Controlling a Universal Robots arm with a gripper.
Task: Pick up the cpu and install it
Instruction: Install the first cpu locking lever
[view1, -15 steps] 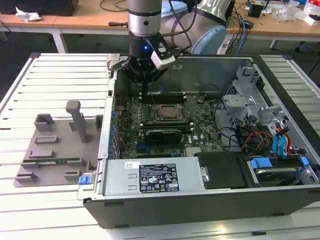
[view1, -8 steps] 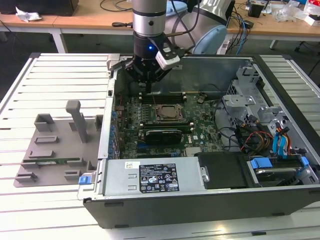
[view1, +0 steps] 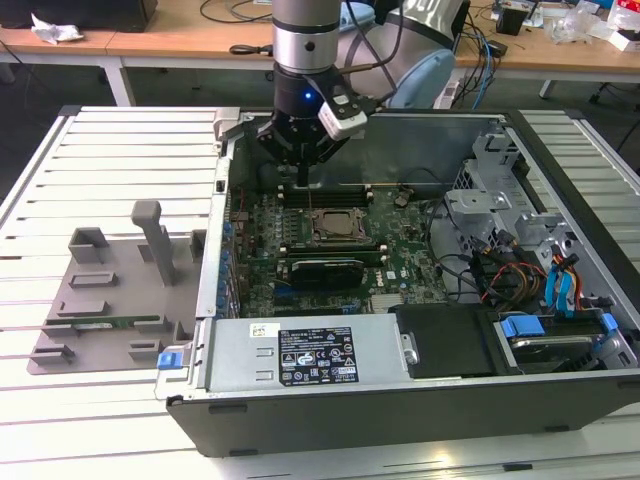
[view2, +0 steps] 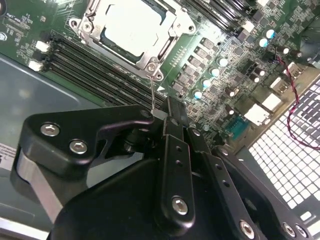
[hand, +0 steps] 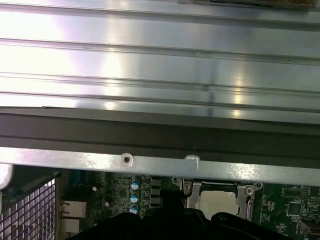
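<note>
The cpu (view1: 334, 226) lies flat in the motherboard socket, its shiny silver top framed by the metal load plate; both wrist views show it there too, cpu (view2: 131, 27) and cpu (hand: 216, 201). My gripper (view1: 303, 182) hangs just behind the socket inside the open computer case. In the second wrist view the gripper (view2: 165, 113) has its fingers pressed together on the tip of a thin wire socket lever (view2: 152, 92), which rises from the socket's corner.
The case's rear wall (view1: 400, 140) stands close behind the gripper. Memory slots (view2: 95, 67) flank the socket. A drive cage and cables (view1: 510, 250) fill the exterior view's right. A grey fixture tray (view1: 110, 290) holding a green memory stick (view1: 120, 322) lies outside the case.
</note>
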